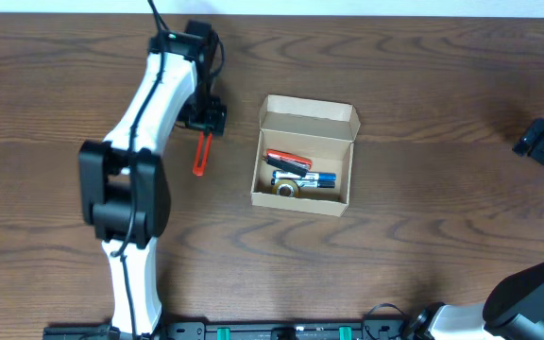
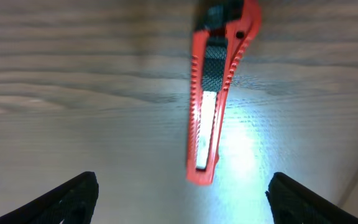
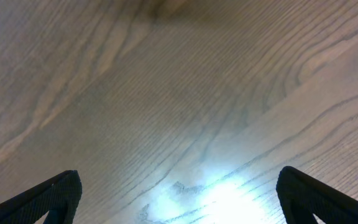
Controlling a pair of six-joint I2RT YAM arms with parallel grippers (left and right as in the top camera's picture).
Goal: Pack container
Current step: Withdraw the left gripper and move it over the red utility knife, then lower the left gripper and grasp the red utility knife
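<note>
Container (image 1: pixel 308 121) is set mid bench (image 1: pixel 423 246), lid open, pens (image 1: pixel 308 178) and tape (image 1: pixel 285 189) inside. Left gripper (image 2: pixel 182 190) is spread wide over a red cutter (image 2: pixel 211 106) left of it, not touching. Right gripper (image 3: pixel 179 193) is open, far right. Cardboard is judged light and crushable; best held by the side walls.

overhead cam: straight down, far up, takes in whole table (image 1: pixel 423 274). left wrist cam: close, facing down on red cutter (image 2: pixel 207 106), also seen overhead at left. right wrist cam: close on table wood.
</note>
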